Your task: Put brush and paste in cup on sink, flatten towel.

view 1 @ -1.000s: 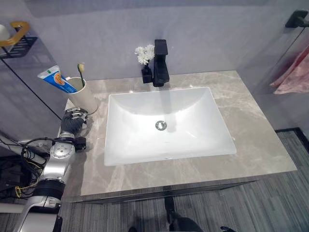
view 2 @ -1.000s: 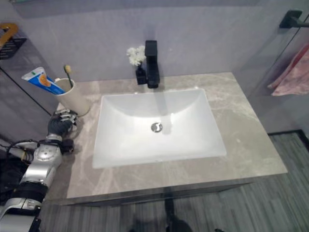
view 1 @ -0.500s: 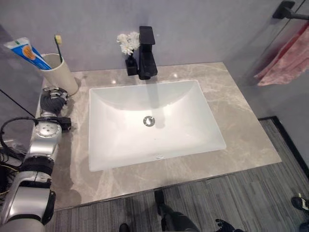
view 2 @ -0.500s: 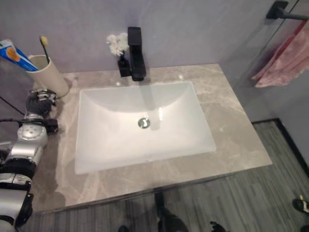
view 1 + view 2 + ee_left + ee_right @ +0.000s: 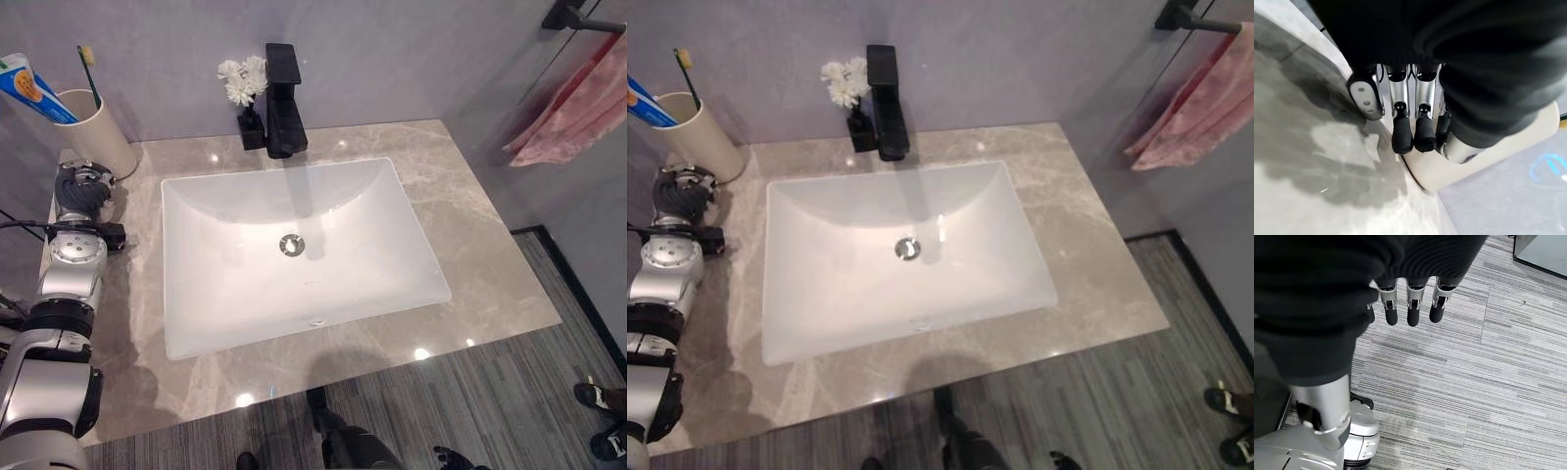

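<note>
A cream cup (image 5: 98, 139) stands at the counter's back left corner. A blue and white toothpaste tube (image 5: 29, 86) and a toothbrush (image 5: 88, 67) stick out of it. My left hand (image 5: 80, 188) rests on the counter just in front of the cup, and its fingers (image 5: 1403, 133) are closed against the cup's base (image 5: 1488, 152), holding nothing. A pink towel (image 5: 578, 103) hangs bunched on a black bar (image 5: 578, 15) on the right wall. My right hand (image 5: 1408, 303) hangs over the floor with straight fingers and is empty.
A white rectangular basin (image 5: 225, 294) is set in the grey marble counter (image 5: 490, 255). A black faucet (image 5: 284, 98) and a small vase of white flowers (image 5: 240, 83) stand behind it. A person's shoes (image 5: 596, 397) show on the striped floor at the right.
The camera has swung to the right, so the towel and the floor on the right show more. My left hand stays by the cup.
</note>
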Controlling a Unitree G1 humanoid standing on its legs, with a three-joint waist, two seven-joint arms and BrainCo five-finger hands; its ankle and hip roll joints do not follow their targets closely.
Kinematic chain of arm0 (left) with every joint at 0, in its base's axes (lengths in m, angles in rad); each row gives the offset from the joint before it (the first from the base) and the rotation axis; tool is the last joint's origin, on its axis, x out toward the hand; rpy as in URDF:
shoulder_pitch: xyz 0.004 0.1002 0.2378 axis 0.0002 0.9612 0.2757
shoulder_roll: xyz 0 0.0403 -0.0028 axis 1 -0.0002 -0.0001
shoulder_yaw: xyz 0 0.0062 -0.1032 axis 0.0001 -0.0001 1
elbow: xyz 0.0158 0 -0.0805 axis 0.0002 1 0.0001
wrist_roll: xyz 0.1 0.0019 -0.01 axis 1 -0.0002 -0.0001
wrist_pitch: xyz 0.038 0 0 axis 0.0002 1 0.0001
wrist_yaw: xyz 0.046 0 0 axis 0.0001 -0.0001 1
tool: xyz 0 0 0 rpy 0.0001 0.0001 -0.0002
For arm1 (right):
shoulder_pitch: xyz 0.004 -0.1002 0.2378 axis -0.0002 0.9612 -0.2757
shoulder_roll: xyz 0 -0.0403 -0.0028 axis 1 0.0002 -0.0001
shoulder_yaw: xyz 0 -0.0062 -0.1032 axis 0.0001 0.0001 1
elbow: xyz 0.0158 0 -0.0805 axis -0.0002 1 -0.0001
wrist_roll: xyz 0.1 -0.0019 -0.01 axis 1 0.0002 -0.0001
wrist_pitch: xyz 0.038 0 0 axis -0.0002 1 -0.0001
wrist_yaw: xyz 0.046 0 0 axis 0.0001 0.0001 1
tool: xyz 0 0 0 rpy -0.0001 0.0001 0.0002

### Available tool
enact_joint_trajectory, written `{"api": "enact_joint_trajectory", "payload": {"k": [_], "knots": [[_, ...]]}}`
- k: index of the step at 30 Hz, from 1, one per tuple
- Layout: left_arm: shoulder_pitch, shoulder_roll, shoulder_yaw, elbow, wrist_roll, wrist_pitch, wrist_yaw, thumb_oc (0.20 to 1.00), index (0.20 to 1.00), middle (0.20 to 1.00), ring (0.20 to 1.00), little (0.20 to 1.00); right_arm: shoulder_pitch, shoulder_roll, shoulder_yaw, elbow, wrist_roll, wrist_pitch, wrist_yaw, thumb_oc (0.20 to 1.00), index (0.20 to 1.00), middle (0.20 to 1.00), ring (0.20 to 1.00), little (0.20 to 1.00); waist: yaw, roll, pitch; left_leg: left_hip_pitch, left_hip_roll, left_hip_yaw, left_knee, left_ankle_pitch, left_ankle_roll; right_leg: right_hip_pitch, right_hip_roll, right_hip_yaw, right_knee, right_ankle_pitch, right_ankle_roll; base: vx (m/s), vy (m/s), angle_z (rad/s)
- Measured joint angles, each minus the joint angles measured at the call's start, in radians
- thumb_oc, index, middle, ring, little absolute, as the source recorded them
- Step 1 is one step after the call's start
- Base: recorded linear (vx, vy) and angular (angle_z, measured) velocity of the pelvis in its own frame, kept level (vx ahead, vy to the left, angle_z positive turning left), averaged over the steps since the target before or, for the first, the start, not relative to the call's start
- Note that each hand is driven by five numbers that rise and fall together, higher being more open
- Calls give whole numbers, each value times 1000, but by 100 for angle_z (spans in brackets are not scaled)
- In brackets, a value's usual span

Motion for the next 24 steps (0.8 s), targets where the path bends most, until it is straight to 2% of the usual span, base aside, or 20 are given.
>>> {"api": "enact_joint_trajectory", "payload": {"k": [4,9,13,20,24], "knots": [[11,3,0,13,14,1,18,200,200,200,200,200,-1,0,0,-8,1,-18,0,1000,1000,1000,1000,1000,1,1,-3,0,-2,-2,0,0,0,0,-2,-1,0,6,-8,0,0,0],[-11,28,14,141,10,-4,54,200,200,200,200,200,1,1,16,-8,2,-20,0,1000,1000,1000,1000,1000,-7,7,-21,-6,-13,24,0,0,0,-20,-2,28,0,8,0,-21,13,-16],[-39,51,5,170,9,-8,80,200,200,200,200,200,21,6,30,-6,2,-22,-1,1000,1000,1000,1000,1000,-19,-6,-41,-41,-17,34,0,1,0,-57,-3,36,0,13,3,-6,1,-4],[-107,92,-11,238,1,-13,94,200,200,200,200,200,25,5,29,-2,21,-23,-6,1000,1000,1000,1000,1000,-41,-9,-44,-65,-20,52,0,0,0,-89,4,55,0,28,-2,18,0,-10],[-113,172,-56,240,12,-4,78,200,200,200,200,200,28,4,28,-28,42,-37,-4,1000,1000,1000,1000,1000,-53,-46,-70,-81,-25,96,1,-4,-3,-121,15,91,0,51,-2,-13,-2,-25]]}}
